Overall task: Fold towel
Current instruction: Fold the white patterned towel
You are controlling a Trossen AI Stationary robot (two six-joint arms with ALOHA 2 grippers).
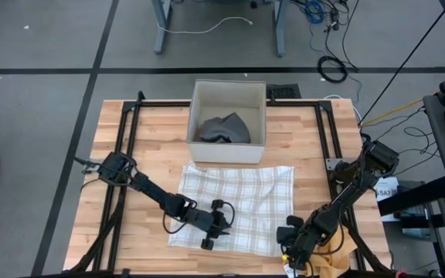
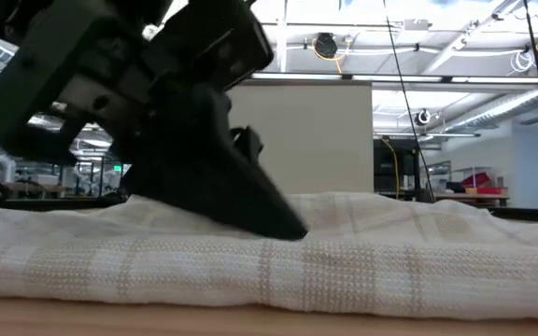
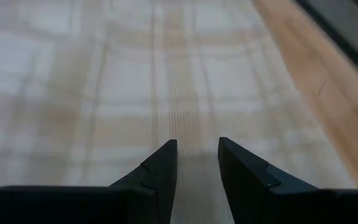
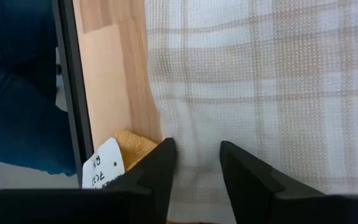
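Observation:
A white towel with beige checks (image 1: 242, 205) lies spread flat on the wooden table, in front of a white box. My left gripper (image 1: 221, 224) is low over the towel's near left part, with its fingers open a little (image 3: 197, 146). In the low view its fingertip (image 2: 283, 224) reaches down to the cloth. My right gripper (image 1: 290, 235) is at the towel's near right corner, open, with the towel's right edge (image 4: 160, 118) showing past its fingers (image 4: 197, 146). My left gripper comes down on the towel's top surface (image 3: 194, 124) at a slant from the table's left, its fingers apart. In the low view its fingertips (image 2: 288, 229) meet the cloth, which lies flat and single-layered there. Nothing is pinched. My right gripper: I cannot tell whether its fingertips touch the towel.
A white box (image 1: 228, 154) holding a dark grey cloth (image 1: 222, 129) stands at the far middle. An orange cloth (image 4: 135, 146) with a white tag (image 4: 104, 165) lies by the towel's near right corner. Black frame rails (image 1: 122, 154) run along both sides of the table.

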